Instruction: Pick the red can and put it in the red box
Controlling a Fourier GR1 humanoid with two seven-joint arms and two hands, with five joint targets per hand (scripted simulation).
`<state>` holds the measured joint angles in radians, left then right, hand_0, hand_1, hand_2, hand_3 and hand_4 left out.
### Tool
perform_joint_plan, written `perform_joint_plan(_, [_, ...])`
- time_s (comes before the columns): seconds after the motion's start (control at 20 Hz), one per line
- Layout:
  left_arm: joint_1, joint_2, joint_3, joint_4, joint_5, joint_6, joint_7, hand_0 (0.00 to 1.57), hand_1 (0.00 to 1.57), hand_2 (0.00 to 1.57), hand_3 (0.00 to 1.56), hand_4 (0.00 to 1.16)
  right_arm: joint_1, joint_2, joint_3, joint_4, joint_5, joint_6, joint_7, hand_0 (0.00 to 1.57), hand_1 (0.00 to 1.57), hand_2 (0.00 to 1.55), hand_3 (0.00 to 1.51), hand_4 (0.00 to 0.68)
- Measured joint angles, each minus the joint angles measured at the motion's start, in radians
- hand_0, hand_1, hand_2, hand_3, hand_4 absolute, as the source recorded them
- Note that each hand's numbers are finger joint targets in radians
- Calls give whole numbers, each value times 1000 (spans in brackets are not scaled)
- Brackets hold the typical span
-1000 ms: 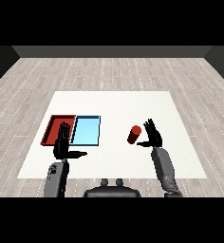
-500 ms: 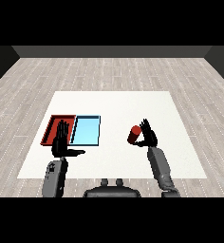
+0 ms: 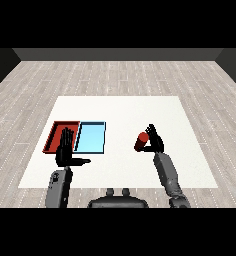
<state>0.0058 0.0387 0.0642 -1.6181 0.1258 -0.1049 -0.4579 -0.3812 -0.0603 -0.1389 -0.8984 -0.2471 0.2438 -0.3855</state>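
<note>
Here, at the left of the frame, the red tray (image 3: 56, 131) lies on the white table (image 3: 120, 110), a little left of centre and at mid-height. Its right edge touches the light blue tray (image 3: 91, 137), which sits just beside it toward the middle. Both trays show only their flat floors and low rims; nothing can be made out inside either.

In front of the red tray, toward the lower left, the left hand (image 3: 65, 151) rises from its grey forearm. Its fingers are straight and point up the frame, overlapping the tray's near edge, and the thumb sticks out sideways to the right. It holds nothing and stays released.

A bare stretch of white table separates the light blue tray from the things at the right. Nothing lies on that stretch between the trays and the can.

Right of centre, the red can (image 3: 141, 141) appears tilted, its lighter round end turned up and to the right. It is well apart from both trays. The right hand (image 3: 155, 142) is against the can's right side, fingers raised beside and behind it and partly curved toward it; whether they actually clasp the can cannot be told. The can's surface is too small to show any label or writing, and no brand can be read anywhere on the trays or table.
</note>
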Motion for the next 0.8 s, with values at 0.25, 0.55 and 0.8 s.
perform_joint_plan(0.25, [-3,0,1,8,-1,-1,-6,0,0,0,0,0,-10,0,4,52,12,-8,-28,0,0,0,0,0])
perform_joint_plan(0.55, [-21,-5,-1,24,-9,11,-8,0,0,0,0,0,-50,11,10,94,22,-29,-46,0,0,0,0,0])
perform_joint_plan(0.8, [17,-4,-8,-2,-10,1,-21,0,0,0,0,0,-70,18,11,117,13,-27,-38,0,0,0,0,0])
